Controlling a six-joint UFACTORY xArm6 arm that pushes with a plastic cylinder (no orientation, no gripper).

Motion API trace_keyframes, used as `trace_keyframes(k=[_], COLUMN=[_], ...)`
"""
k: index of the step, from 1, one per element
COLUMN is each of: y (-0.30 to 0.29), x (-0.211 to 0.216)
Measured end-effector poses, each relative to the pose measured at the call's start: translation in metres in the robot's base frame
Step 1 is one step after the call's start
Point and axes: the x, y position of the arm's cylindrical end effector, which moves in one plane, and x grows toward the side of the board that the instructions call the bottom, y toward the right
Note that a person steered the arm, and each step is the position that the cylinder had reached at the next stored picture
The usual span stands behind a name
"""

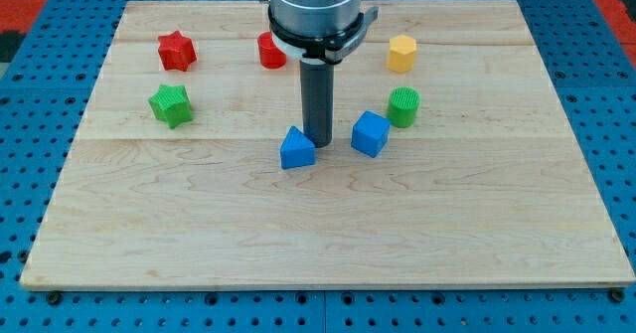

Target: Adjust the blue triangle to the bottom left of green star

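The blue triangle (296, 148) lies near the middle of the wooden board (328, 234). The green star (171, 104) sits far to its left and a little higher, at the board's left. My tip (318, 140) rests on the board right next to the blue triangle's upper right side, apparently touching it. The rod rises from there toward the view's top.
A blue cube (370, 133) sits just right of my tip. A green cylinder (403, 106) is beyond it. A red star (176, 50) is at the top left, a red block (270, 51) partly behind the arm, a yellow hexagonal block (401, 53) at the top right.
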Motion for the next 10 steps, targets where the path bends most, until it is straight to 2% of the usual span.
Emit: trace_keyframes(k=[2, 3, 4, 5, 7, 8, 10], y=[-0.078, -0.057, -0.069, -0.11, -0.124, -0.135, -0.111], x=[0.027, 0.036, 0.06, 0.05, 0.018, 0.017, 0.039])
